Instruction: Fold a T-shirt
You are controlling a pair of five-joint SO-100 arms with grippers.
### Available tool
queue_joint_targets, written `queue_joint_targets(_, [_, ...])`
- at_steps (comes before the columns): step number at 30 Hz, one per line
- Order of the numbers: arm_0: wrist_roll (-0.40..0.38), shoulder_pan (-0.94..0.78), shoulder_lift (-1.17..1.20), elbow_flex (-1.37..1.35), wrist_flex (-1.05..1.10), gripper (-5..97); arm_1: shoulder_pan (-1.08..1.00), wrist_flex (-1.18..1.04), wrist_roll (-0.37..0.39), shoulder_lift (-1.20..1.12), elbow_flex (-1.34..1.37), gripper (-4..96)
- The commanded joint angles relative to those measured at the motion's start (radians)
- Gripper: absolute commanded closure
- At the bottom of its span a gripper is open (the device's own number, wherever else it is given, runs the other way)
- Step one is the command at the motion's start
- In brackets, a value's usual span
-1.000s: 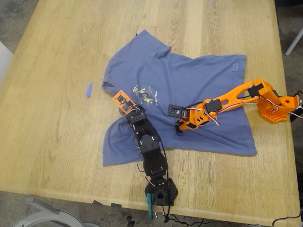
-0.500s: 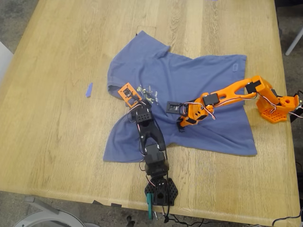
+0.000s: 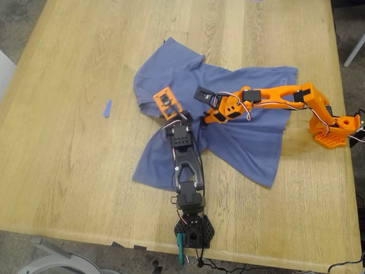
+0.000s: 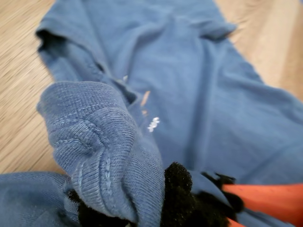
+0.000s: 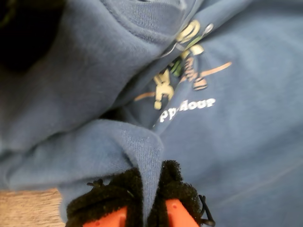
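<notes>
Both grippers have carried pinched cloth toward the T-shirt's [image 3: 239, 123] middle; hem edge now drawn inward.
Jaws of my first gripper [image 4: 165, 208] and my second gripper [image 5: 151, 203] each clamp a fold; T-shirt lies bunched mid-desk [image 3: 68, 142], fold under way.

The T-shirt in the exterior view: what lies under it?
Under the T-shirt only the wooden table shows around its edges. Both arms reach over it, each pinching a fold of fabric in its fingers. Whatever the bunched cloth covers cannot be seen.
</notes>
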State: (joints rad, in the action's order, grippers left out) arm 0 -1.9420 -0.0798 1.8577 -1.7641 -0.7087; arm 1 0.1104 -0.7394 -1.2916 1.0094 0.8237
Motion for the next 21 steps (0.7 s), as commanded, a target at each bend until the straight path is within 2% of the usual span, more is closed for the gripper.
queue_joint_targets(1, [0.014, 0.063, 0.081, 0.170, -0.008, 92, -0.049, -0.005, -0.005, 0.107, -0.072, 91.3])
queue_joint_targets(5, [0.014, 0.135, 0.046, 0.252, -0.006, 91, -0.121, -0.011, -0.006, 0.132, -0.066, 91.3])
queue_joint_targets(14, [0.017, 0.221, 0.011, 0.336, 0.029, 92, -0.285, 0.060, -0.003, 0.282, 0.137, 91.3])
queue_joint_targets(21, [0.017, 0.359, -0.072, 0.376, 0.048, 92, -0.405, 0.190, 0.008, 0.469, 0.472, 91.3])
